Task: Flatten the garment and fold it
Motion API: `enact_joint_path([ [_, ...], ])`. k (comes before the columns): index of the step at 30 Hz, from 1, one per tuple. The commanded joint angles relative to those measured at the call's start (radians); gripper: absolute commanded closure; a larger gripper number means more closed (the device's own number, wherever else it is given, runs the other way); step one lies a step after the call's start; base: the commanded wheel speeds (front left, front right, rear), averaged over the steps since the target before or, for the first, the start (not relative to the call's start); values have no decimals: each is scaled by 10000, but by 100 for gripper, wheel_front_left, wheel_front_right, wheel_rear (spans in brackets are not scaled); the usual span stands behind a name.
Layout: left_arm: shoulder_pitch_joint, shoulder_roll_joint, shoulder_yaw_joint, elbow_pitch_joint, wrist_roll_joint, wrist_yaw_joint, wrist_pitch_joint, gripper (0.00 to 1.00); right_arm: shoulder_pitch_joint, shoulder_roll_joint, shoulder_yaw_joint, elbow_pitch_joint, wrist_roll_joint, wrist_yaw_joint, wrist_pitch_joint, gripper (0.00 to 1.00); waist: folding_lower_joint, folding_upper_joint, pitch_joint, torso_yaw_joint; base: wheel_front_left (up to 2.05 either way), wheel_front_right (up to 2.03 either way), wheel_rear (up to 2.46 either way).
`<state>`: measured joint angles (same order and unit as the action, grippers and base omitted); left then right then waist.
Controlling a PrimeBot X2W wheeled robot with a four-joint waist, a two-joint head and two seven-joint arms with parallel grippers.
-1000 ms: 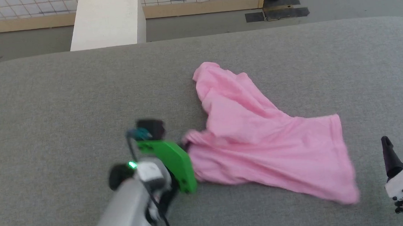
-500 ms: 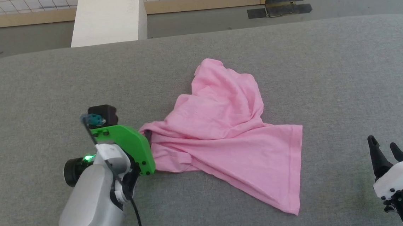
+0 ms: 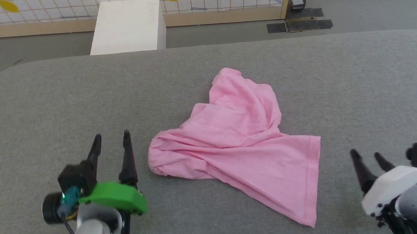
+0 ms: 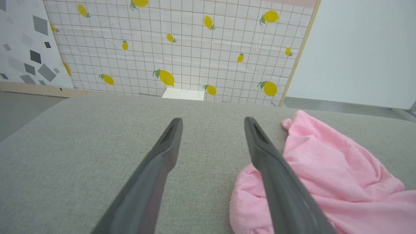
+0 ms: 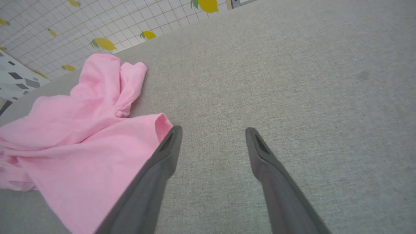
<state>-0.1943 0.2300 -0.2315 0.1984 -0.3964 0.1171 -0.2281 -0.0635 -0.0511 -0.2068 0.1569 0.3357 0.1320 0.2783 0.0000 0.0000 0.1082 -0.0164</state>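
Left hand (image 3: 111, 134) has let go of garment (image 3: 239, 144) and backed off near-left, fingers spread. Right hand (image 3: 364, 153) spread, empty. Risk: garment lies bunched on desk (image 3: 45, 99); regrasp may pinch doubled layers.

The garment (image 3: 239, 144) is pink, the table (image 3: 46, 106) grey, the wall panel (image 4: 182, 48) grid-lined with yellow lemons.

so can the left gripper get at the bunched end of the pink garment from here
Probably yes. The left gripper stands open just beside the garment, whose bunched end lies to its right on the grey table with nothing between them; a short sideways move should reach it.
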Motion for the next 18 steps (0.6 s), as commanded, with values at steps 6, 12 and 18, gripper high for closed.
enact_joint_path([
  [6, 830, -399, 120, -452, 181, 263, -299, 0, -902, 9, 915, 418, -1097, -13, 1773, 0, 0, 0, 237, 392, 0, 0, 0],
  [12, 598, -615, 40, -580, 289, 136, -325, 0, -2032, 9, 1535, 1430, -2487, -13, 3351, 0, 0, 0, 772, 868, 0, 0, 0],
  [18, 199, -784, -36, -530, 415, -21, -333, 0, -2582, 9, 1201, 2316, -3059, -13, 4335, 73, 0, 0, 1259, 1288, 0, 0, 0],
])
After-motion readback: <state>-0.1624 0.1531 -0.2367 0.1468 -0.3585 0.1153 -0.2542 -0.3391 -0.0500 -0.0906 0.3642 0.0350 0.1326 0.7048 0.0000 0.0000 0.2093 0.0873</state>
